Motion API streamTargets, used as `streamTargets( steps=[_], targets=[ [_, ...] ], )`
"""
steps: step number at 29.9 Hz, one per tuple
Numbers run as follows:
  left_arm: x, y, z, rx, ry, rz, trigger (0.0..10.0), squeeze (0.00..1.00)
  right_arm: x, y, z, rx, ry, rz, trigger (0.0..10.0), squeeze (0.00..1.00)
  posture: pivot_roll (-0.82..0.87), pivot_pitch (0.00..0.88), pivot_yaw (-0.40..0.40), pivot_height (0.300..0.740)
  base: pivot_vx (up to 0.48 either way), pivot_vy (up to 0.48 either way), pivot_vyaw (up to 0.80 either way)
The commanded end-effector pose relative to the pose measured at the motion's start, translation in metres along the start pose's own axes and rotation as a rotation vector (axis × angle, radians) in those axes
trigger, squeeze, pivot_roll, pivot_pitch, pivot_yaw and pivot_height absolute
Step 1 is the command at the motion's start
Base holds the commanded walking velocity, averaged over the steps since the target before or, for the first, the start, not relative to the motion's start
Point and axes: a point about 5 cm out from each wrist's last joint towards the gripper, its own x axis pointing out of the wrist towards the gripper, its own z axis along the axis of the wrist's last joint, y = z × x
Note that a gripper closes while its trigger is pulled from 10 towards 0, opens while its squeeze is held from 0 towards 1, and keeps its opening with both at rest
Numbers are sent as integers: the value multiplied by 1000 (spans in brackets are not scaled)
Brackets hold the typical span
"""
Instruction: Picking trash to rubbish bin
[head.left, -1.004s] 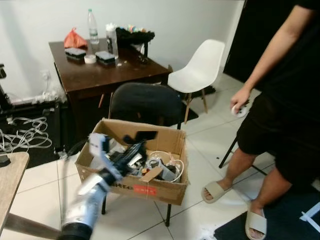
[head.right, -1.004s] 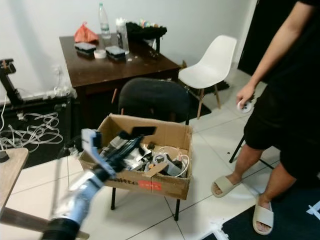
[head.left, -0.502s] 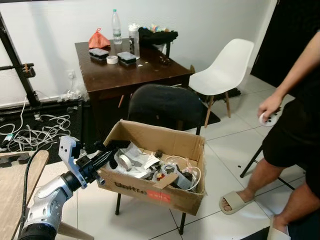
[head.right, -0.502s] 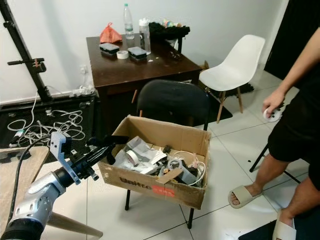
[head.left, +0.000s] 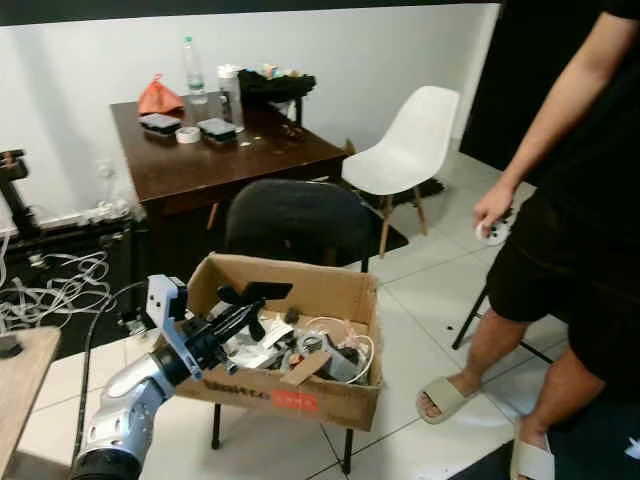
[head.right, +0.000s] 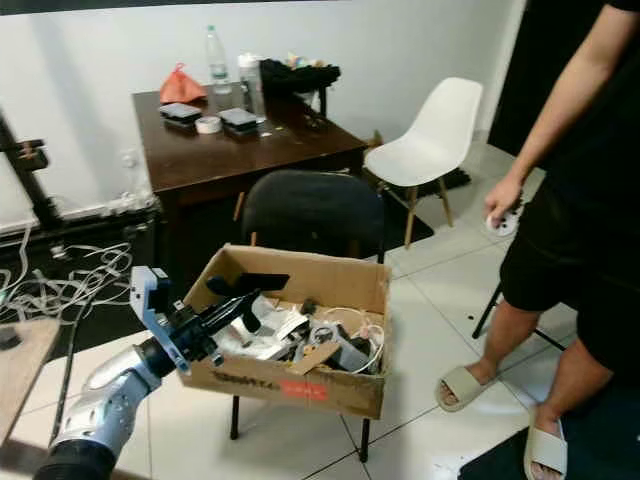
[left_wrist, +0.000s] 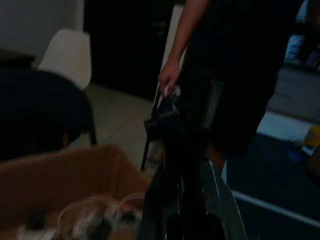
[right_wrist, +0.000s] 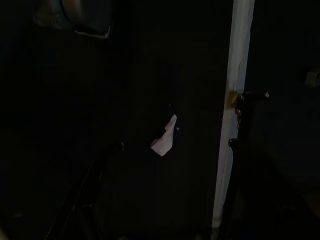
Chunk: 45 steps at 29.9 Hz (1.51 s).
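Left gripper (head.left: 252, 300) reaches over the near-left edge of the cardboard box (head.left: 330, 395), long black fingers extended above the contents. We cannot tell whether the fingers clasp anything: in the left wrist view they run close together, dark and blurred, with nothing clearly between them. Right gripper (right_wrist: 165, 220): its wrist view is too dark to read, apart from a pale scrap (right_wrist: 164, 137) on a dark surface ahead of it.

The box serves as the bin, by our reading. It rests on the seat of a black chair (head.left: 295, 215) and already holds a heap of trash (head.left: 300, 345): crumpled wrappers, pale coiled cable, a strip of cardboard. So part of the job looks done, or the arm is at the drop stage now.

Further out: a dark wooden table (head.left: 220, 155) behind the chair carries a bottle (head.left: 191, 70), an orange bag (head.left: 158, 97) and small items, possibly still to collect. White chair (head.left: 410, 150) to the right. A person (head.left: 570, 230) stands close beside the box, something small and white in hand.
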Motion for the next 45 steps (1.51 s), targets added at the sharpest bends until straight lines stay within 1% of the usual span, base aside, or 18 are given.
streamTargets(
  steps=[1, 5, 10, 17, 20, 23, 25, 27, 30, 32, 33, 35, 37, 38, 39, 40, 41, 45],
  targets=[
    [3, -5, -3, -19, -6, -16, 10000, 0, 0, 3, -2, 7, 4, 8, 10000, 0, -154, 112, 40, 740, 330, 0, 0],
    [11, -13, -8, -38, -11, -46, 10000, 0, 0, 5, -7, -1, 20, 12, 10000, 0, -159, 121, 41, 740, 328, 0, -394],
    [14, -16, -9, -43, -12, -59, 10000, 0, 0, 5, -7, 16, 17, 12, 10000, 0, -161, 123, 43, 740, 330, 0, -779],
    [21, -22, -8, -49, -19, -95, 10000, 0, 0, 5, -9, 22, 15, 10, 10000, 0, -165, 121, 47, 740, 317, 0, 0],
    [26, -24, -10, -57, 7, -91, 10000, 0, 0, 5, -9, 23, 16, 10, 10000, 0, -165, 121, 47, 740, 92, 0, 0],
    [32, -28, -13, -41, 15, -83, 10000, 0, 0, 6, -9, 25, 16, 11, 10000, 0, -165, 121, 47, 740, 0, 0, 0],
    [40, -29, -18, 29, 54, -28, 10000, 0, 0, 6, -9, 25, 17, 12, 10000, 0, -167, 124, 46, 740, 0, 0, 0],
    [42, -30, -20, 46, 71, -18, 10000, 0, 0, 6, -9, 25, 17, 12, 10000, 0, -167, 124, 46, 740, 0, 0, 0],
    [49, -32, -28, 127, 138, 40, 10000, 0, 0, 6, -9, 24, 18, 14, 10000, 0, -167, 126, 45, 740, 0, 0, 0],
    [55, -35, -40, 222, 227, 79, 10000, 0, 0, 7, -9, 23, 18, 14, 10000, 0, -167, 126, 45, 740, 0, 0, 0],
    [55, -35, -40, 222, 227, 79, 10000, 0, 0, 7, -9, 23, 18, 14, 10000, 0, -167, 126, 45, 740, 0, 0, 0],
    [59, -39, -50, 282, 292, 103, 10000, 0, 0, 7, -9, 23, 19, 14, 10000, 0, -169, 126, 45, 740, 0, 0, 0],
    [60, -41, -55, 304, 314, 113, 10000, 0, 0, 7, -9, 22, 19, 14, 10000, 0, -169, 126, 45, 740, 0, 0, 0],
    [64, -46, -64, 350, 358, 135, 10000, 0, 0, 6, -9, 21, 19, 13, 10000, 0, -169, 126, 45, 740, 0, 0, 0],
    [64, -46, -64, 350, 358, 135, 10000, 0, 0, 6, -9, 21, 19, 13, 10000, 0, -169, 126, 45, 740, 0, 0, 0],
    [68, -51, -70, 350, 367, 137, 10000, 945, 0, 6, -10, 20, 19, 12, 10000, 0, -174, 123, 48, 740, 0, 0, 0],
    [73, -61, -78, 355, 380, 135, 10000, 1000, 0, 6, -10, 20, 19, 11, 10000, 0, -174, 123, 48, 740, 0, 0, 0],
    [78, -71, -86, 371, 393, 143, 10000, 1000, 0, 5, -9, 21, 18, 9, 10000, 0, -179, 120, 48, 740, 0, 0, 0]
  ],
)
